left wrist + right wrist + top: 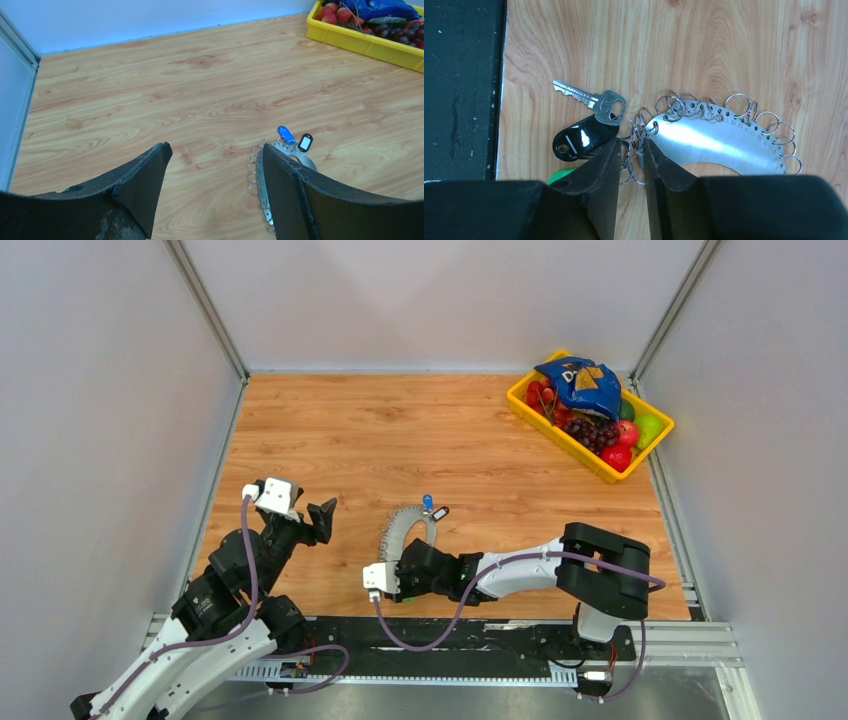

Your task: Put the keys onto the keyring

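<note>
Right, my right hand (631, 150) sits low over the tabletop (734, 45), fingers drawn close with only a narrow gap between them. The keyring (714, 137) lies flat at 1 o'clock from my fingertips. A couple of the small wire loops (633, 167) strung along its edge lie inside that gap; whether I am truly pinching them I cannot tell.

The keyring is a thin, stiff, shiny plate, likely light and slippery. I judge it will skate off if nudged, so it wants holding across its flat body. The loops look like springy wire that must be pried apart.

At 7 o'clock lies a silver key (596, 102) with a black tag (584, 136), touching the loops, and a green tag (559, 176) peeps out beneath my finger on that side. They are tiny and light; the tag, thicker than the blade, seems the better hold.

My left hand (216, 150) hangs released and empty at 9 o'clock from the keyring, well apart.
</note>
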